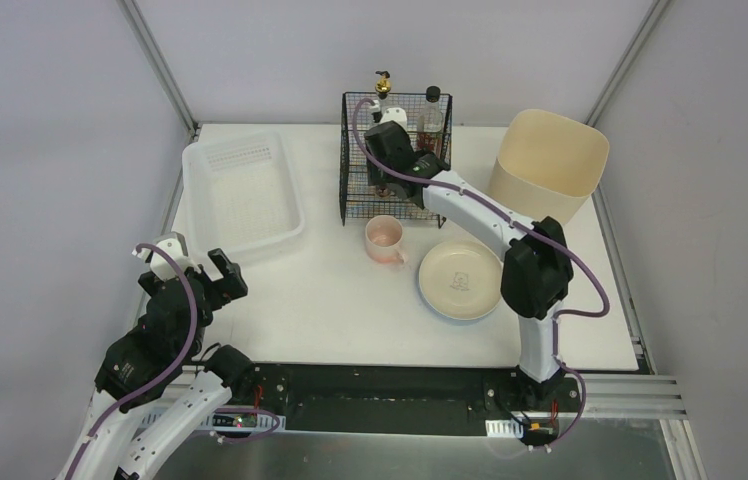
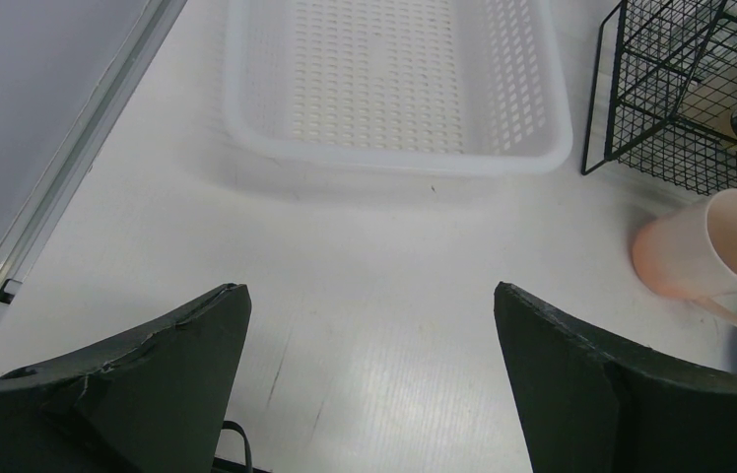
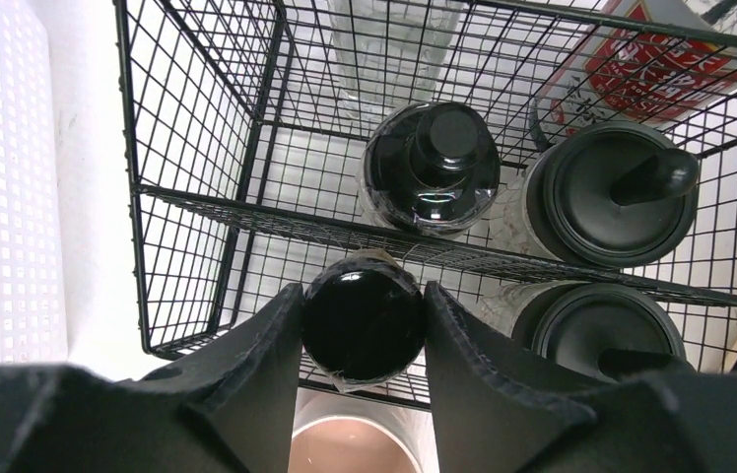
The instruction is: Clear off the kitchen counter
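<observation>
At the front row of the black wire rack (image 3: pixel 207 197), far across the white worktop (image 1: pixel 330 300), the right end effector (image 3: pixel 365 335) is gripping a black-capped bottle (image 3: pixel 365 317) that is likely risking catching a wire and tipping, while the left end effector (image 2: pixel 369 325) is hovering wide open.

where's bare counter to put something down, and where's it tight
Widest bare patch: the kitchen counter between white tray, pink mug and near edge. A narrow lane runs between tray and wire rack. Crowded: rack, mug, plate and beige bin.

No legible txt; red label (image 3: pixel 665 54) on bottle (image 3: pixel 631 28) too blurry.
</observation>
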Motion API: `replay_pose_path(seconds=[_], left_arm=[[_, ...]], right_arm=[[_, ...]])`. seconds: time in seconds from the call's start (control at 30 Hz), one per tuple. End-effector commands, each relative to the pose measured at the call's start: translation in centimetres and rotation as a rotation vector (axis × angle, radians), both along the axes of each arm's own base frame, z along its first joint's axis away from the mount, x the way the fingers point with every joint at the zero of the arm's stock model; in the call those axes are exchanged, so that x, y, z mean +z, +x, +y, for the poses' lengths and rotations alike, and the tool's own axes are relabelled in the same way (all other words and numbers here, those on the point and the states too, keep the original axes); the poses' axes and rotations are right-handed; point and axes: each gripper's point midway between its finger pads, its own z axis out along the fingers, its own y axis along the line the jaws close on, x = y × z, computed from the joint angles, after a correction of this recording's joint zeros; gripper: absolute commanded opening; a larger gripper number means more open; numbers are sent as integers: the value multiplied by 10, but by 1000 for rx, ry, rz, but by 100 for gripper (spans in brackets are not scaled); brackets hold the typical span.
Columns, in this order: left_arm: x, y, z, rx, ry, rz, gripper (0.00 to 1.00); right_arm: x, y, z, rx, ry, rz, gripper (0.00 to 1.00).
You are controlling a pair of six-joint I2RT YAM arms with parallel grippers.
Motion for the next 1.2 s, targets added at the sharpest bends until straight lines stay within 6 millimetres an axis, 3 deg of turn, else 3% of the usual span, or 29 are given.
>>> replay_pose_path(seconds=[0.0, 0.37, 0.5, 0.57, 0.7, 0.8, 0.97, 1.17], left_arm=[[4, 0, 0, 2, 0, 4, 100], [4, 0, 0, 1, -1, 5, 99], [4, 0, 0, 1, -1, 5, 100], [4, 0, 0, 0, -1, 5, 100], [4, 0, 0, 1, -2, 4, 100], [4, 0, 0, 0, -2, 4, 100], [4, 0, 0, 1, -1, 6, 100], [3, 1, -1, 0, 3, 12, 100]], right_arm=[[-4, 6, 3, -19, 57, 13, 23], [-37, 1, 3, -17, 27, 153, 28], [-40, -2, 1, -18, 23, 167, 35], [-39, -3, 1, -21, 27, 166, 45], [-28, -5, -1, -27, 48, 155, 65], [-15, -9, -1, -26, 70, 140, 72], [12, -17, -4, -23, 88, 90, 77], [51, -46, -5, 14, 111, 10, 79]])
